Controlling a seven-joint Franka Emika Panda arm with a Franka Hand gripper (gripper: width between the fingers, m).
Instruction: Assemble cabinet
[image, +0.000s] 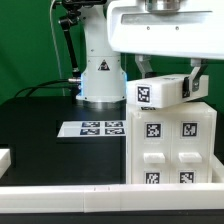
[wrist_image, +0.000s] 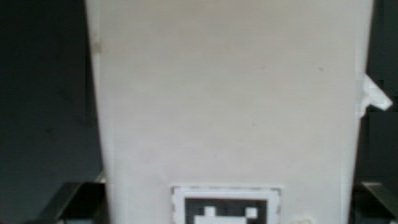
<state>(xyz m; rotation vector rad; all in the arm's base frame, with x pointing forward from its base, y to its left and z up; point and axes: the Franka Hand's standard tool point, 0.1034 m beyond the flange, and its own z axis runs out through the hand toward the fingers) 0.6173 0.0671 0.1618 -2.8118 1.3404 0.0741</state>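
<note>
The cabinet body (image: 170, 145), a white box with a four-compartment front and black-and-white tags, stands at the exterior view's right. My gripper (image: 168, 75) is straight above it, shut on a white top panel (image: 163, 92) with a tag on its end. The panel is slightly tilted and sits at the body's top edge; I cannot tell whether it touches. In the wrist view the panel (wrist_image: 222, 100) fills the middle, its tag (wrist_image: 231, 207) between my dark fingers (wrist_image: 75, 200). The cabinet body is hidden there.
The robot base (image: 100, 75) stands at the back centre. The marker board (image: 95, 128) lies flat on the black table to the left of the cabinet. A white rail (image: 90, 196) runs along the front edge. A white piece (image: 5, 158) lies at the far left.
</note>
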